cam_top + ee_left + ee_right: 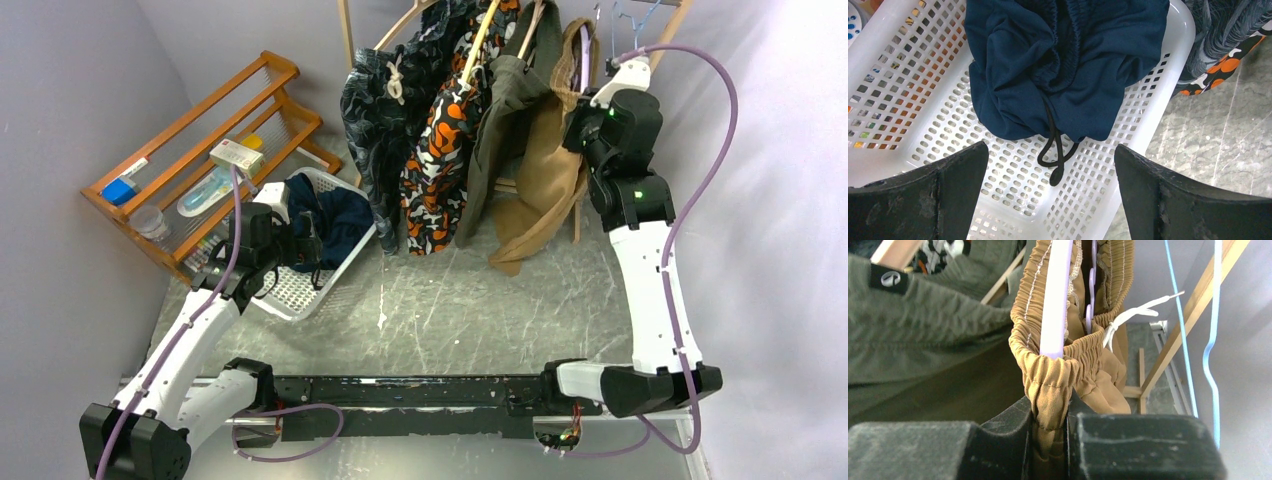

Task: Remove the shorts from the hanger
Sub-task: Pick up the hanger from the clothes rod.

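Note:
Four pairs hang on the rack: leaf-print shorts point(375, 110), camouflage shorts point(445, 140), olive-grey shorts point(505, 110) and tan shorts point(545, 180). My right gripper point(585, 125) is shut on the tan shorts' elastic waistband point(1050, 390), which sits on a lilac hanger point(1055, 295). The navy shorts point(335, 215) lie crumpled in the white basket point(300, 290); in the left wrist view the navy shorts point(1063, 60) have a black drawstring point(1055, 155) trailing out. My left gripper point(1050, 192) is open and empty well above the basket floor point(938, 115).
A wooden shelf rack point(200, 150) with small items stands at the far left beside the basket. An empty blue wire hanger point(1210, 340) hangs right of the tan shorts, near the rack's wooden leg point(1183, 325). Grey walls close in on both sides.

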You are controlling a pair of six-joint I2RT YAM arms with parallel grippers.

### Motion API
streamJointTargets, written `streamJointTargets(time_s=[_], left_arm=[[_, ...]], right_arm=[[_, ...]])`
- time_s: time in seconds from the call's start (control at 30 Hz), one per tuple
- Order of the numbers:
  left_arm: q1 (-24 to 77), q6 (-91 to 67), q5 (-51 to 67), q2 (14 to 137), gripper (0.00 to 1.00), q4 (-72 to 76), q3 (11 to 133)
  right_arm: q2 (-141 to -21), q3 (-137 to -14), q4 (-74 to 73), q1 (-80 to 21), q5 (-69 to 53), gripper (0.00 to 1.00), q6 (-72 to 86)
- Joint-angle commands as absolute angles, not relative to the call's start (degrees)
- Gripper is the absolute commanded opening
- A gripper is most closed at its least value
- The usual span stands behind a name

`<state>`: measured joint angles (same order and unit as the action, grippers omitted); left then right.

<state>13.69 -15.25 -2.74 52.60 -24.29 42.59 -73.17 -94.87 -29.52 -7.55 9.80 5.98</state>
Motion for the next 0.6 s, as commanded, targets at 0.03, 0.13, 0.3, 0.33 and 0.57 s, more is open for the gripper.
streamJointTargets(time_s=[0.03, 0.13, 0.3, 0.33, 0.57], left_arm=[[13.5, -15.2, -4.3, 51.5, 0.99, -24.1, 42.9], [13.5, -15.3, -4.5, 51.4, 1.0, -24.1, 42.9], [13.5, -15.4, -4.8, 51.2, 0.99, -24.0, 42.9], [13.5, -15.4, -4.8, 51.1, 1.0, -24.0, 42.8], [13.5, -15.5, -4.7, 51.3, 1.0, -24.0, 42.9]], right_arm=[[-67.0, -91.9, -27.8, -7.4, 7.2, 0.0, 7.4], [-63.5, -88.9, -28.3, -7.3, 6.1, 0.0, 8.9], [-57.5, -83.8, -31.8, -7.3, 4.8, 0.0, 9.5], [-56.3, -83.0, -32.9, -7.3, 4.7, 0.0, 9.5], [-47.0, -75.3, -44.0, -7.3, 0.8, 0.0, 11.9]])
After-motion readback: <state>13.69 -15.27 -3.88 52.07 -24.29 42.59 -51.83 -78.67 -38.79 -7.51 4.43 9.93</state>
